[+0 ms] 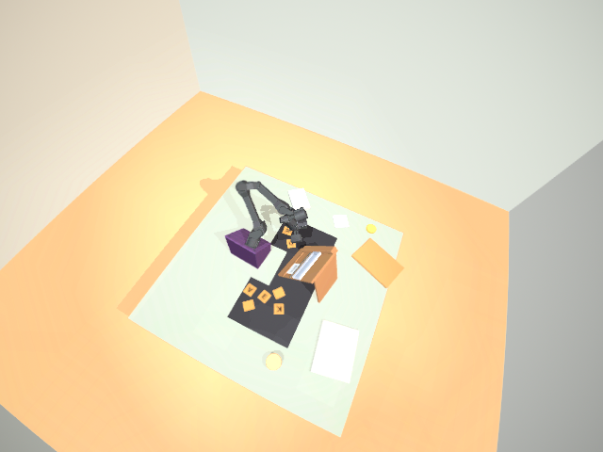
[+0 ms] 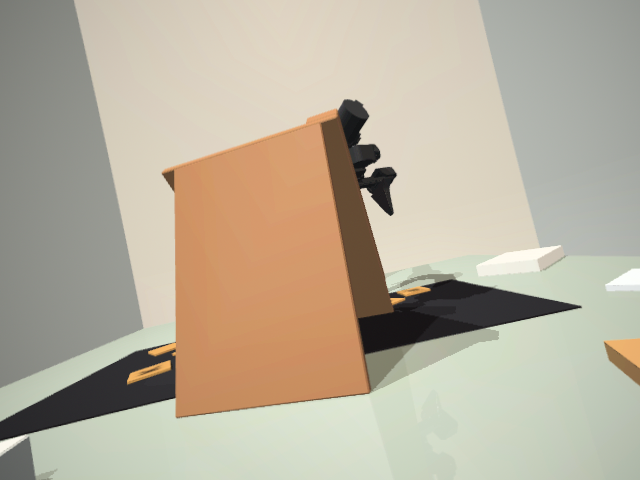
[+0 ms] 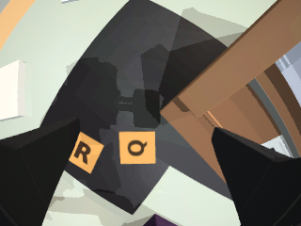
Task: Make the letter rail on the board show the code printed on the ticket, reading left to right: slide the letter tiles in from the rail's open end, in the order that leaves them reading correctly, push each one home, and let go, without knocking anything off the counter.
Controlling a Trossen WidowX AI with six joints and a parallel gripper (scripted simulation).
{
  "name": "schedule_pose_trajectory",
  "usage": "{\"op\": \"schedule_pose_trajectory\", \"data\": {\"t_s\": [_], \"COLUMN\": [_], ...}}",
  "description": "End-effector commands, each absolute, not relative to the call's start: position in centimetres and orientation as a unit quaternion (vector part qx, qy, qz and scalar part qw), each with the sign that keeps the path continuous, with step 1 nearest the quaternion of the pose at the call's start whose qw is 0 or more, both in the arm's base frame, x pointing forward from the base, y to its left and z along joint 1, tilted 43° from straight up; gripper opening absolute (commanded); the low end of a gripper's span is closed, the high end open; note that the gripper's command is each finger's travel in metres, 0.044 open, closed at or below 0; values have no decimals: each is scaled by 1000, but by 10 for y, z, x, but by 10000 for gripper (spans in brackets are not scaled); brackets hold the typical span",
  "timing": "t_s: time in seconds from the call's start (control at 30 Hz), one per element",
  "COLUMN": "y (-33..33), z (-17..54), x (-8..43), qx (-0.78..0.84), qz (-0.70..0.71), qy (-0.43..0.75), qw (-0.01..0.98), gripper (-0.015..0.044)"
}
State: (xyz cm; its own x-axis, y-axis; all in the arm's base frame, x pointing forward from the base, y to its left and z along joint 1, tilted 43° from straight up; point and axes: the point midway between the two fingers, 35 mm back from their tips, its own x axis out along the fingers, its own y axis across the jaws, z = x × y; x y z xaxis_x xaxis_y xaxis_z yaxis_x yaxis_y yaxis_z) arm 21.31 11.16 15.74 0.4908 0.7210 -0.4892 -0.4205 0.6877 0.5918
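Note:
My gripper (image 1: 290, 230) (image 3: 149, 130) is open and empty, above the mat's far part; in the exterior view the board partly hides it. A Q tile (image 1: 290, 243) (image 3: 137, 148) and an R tile (image 1: 89, 157) lie below it.THINGS: My gripper (image 1: 290, 230) (image 3: 149, 130) is open and empty above one end of the dark mat (image 1: 321, 237) (image 3: 108, 42). Below it lie a Q tile (image 1: 290, 243) (image 3: 137, 148) and an R tile (image 3: 87, 153) (image 2: 413, 291). The sloped wooden board (image 1: 327, 278) (image 2: 258, 258) stands close beside the gripper. It bears a pale rail (image 1: 307, 265) and a white ticket (image 1: 293, 268), whose print is too small to read. No letters can be made out on the rail. At the mat's other end lie an A tile (image 1: 250, 289), a K tile (image 1: 278, 309) and several others, two seemingly blank.
A purple block (image 1: 248, 248) is at the arm's base. White slabs (image 1: 298, 198) (image 2: 519, 260) (image 1: 340, 221), a yellow disc (image 1: 371, 228) and an orange slab (image 1: 378, 263) lie beyond the board. A large white slab (image 1: 334, 351) and a cream round object (image 1: 273, 361) are on the opposite side.

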Motion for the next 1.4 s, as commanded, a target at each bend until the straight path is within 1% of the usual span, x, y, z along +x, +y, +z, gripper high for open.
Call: {"op": "schedule_pose_trajectory", "data": {"t_s": [0.0,0.13,0.33,0.77,0.83,1.1,1.37], "y": [69,26,-24,-25,-26,-36,-51], "z": [123,89,48,47,48,68,102], "x": [225,226,208,208,207,200,195], "qx": [270,341,438,441,425,237,59], "qz": [239,136,3,-1,9,145,276], "qy": [387,388,371,370,375,391,320], "qw": [849,845,819,818,824,877,904], "gripper": [440,440,440,440,440,440,440]}}
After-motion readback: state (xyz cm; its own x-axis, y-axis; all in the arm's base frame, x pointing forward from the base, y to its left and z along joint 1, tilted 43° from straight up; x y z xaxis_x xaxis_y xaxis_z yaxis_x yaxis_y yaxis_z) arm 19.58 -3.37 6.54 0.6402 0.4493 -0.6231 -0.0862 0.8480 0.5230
